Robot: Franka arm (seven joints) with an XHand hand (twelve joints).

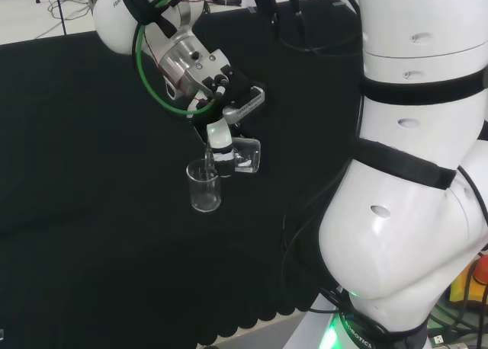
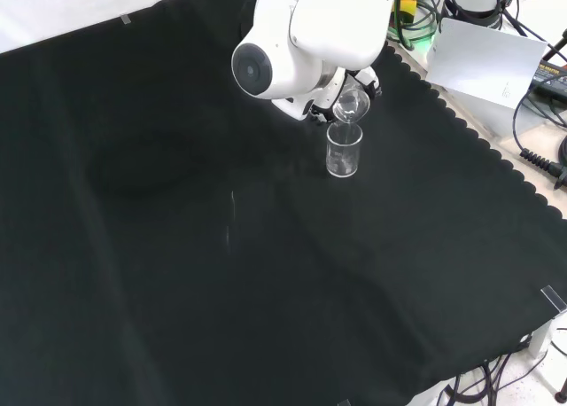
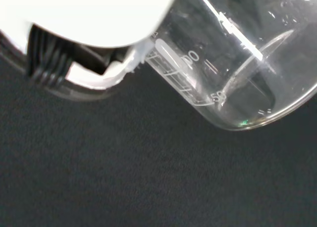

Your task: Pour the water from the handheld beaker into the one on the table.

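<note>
hand (image 1: 222, 145): wrapped round held beaker (image 1: 245, 156) — tipped on its side
table beaker (image 1: 203, 186): upright on cloth (image 1: 91, 174) — just under the held one's lip

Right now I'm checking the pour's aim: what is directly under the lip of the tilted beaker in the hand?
The upright clear glass beaker on the cloth stands under the tilted clear beaker held by the hand. Whether it holds water cannot be told through the clear glass.

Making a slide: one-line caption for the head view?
Hand tips its held beaker over the standing beaker on black cloth.
</note>
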